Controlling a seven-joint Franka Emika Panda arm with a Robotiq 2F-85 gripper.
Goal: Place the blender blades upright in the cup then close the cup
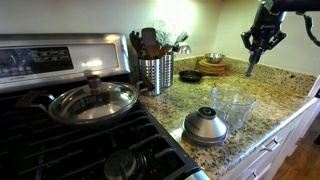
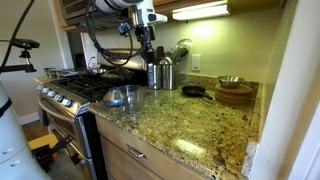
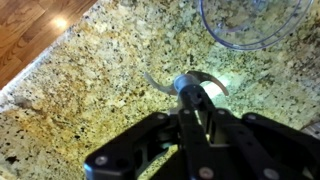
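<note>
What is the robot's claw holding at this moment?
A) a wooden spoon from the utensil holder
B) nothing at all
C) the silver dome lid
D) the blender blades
D: in the wrist view the claw is shut on the blender blades, held above the granite counter beside the clear cup.

In an exterior view, a speckled granite surface point(image 1: 285, 90) runs from a stainless gas stove point(image 1: 40, 58) on the left to a pale cream wall point(image 1: 225, 25) at the far side. Drawer fronts point(image 1: 268, 150) sit below its near edge, and a brown wood floor point(image 1: 306, 158) shows at the right. In an exterior view a strip light point(image 2: 200, 10) glows under the upper cabinet point(image 2: 75, 8) above a wall outlet point(image 2: 196, 62), and in the wrist view the floor planks carry a bright glint.
</note>
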